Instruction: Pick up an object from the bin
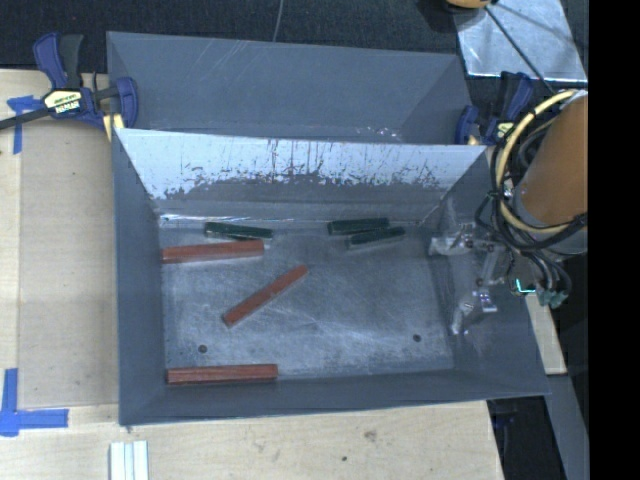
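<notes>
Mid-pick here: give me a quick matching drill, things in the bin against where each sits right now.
Things:
1. tool
2. slanted brown stick
3. pair of dark green sticks

Places:
A. on the floor, left of middle
B. by the back wall, right of middle
C. at the right wall

Pairs: 1-C, 2-A, 3-B.

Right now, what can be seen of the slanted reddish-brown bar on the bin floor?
The slanted reddish-brown bar is a long, thin, straight strip, matte, perhaps wood, seemingly whole. It lies flat on the bin floor, left of centre, its left end nearer the front, its right end nearer the back. Only the floor touches it; the back bar and the front bar, same colour, lie apart. The end effector is away by the right wall.
</notes>
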Available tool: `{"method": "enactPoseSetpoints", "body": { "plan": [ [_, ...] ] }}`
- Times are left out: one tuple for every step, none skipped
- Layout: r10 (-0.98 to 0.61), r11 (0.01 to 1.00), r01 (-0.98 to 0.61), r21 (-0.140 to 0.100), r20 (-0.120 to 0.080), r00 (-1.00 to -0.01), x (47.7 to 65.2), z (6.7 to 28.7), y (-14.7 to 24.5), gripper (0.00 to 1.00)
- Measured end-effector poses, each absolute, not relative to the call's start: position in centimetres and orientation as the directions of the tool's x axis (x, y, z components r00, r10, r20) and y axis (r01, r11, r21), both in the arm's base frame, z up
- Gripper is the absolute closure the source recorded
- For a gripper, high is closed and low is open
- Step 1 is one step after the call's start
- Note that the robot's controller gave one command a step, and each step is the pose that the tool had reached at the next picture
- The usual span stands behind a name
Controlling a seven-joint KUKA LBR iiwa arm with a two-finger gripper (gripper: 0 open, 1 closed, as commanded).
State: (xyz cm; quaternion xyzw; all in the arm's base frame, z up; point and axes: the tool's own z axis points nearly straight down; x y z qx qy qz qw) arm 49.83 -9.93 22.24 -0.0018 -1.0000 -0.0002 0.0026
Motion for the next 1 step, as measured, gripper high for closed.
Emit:
{"method": "enactPoseSetpoints", "body": {
  "plan": [
    [0.002,1.0,0.002,0.0,0.001,-1.0,49.88,22.47,-9.91,0.0]
  ]
}}
